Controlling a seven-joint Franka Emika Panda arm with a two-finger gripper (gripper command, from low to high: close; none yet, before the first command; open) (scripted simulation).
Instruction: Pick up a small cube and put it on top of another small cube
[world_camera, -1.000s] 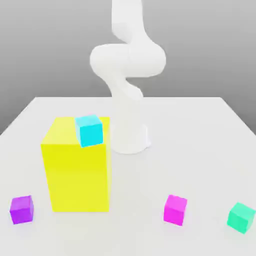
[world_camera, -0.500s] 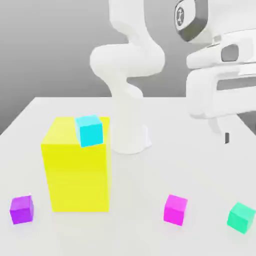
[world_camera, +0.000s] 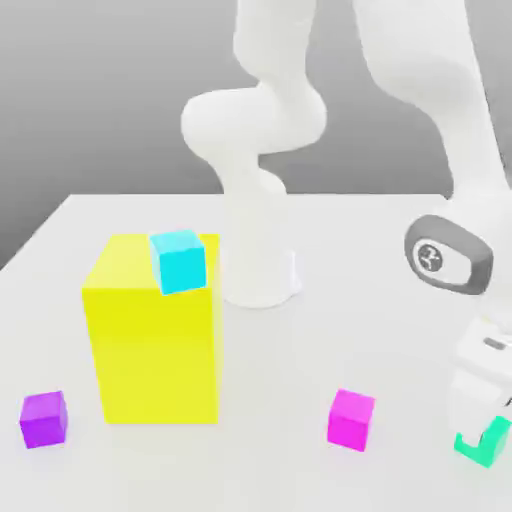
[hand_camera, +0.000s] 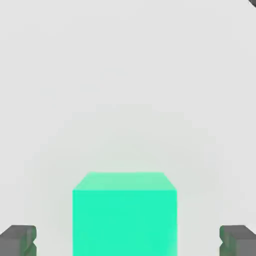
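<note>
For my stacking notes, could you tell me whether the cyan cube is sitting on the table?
No, the cyan cube rests atop the yellow block.

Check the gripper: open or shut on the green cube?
Open. In the hand view both fingertips stand clear of the green cube, with table showing in the gaps either side.

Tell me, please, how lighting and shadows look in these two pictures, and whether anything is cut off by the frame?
Exterior view: soft, even light, faint shadows on the white table; the yellow block shades darker at its side; the arm runs off the top edge. Hand view: flat, bright, a pale halo around the green cube, which the frame cuts off.
</note>
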